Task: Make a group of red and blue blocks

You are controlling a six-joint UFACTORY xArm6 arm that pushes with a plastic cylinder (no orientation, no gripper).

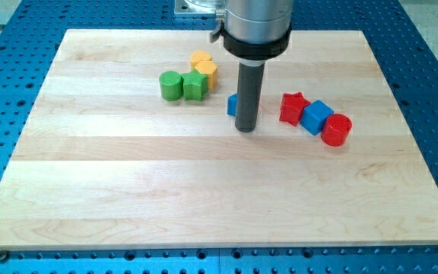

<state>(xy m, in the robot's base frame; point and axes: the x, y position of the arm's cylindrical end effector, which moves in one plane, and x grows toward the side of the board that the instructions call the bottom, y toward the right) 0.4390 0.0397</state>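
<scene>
Tip [245, 128] beside blue block [233, 104].

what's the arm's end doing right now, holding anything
No claw: my tip holds nothing, down on the board against the near side of a blue block, partly hidden behind the rod.

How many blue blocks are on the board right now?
2: a blue cube between the red star and red cylinder; another blue block, mostly hidden behind my tip.
</scene>
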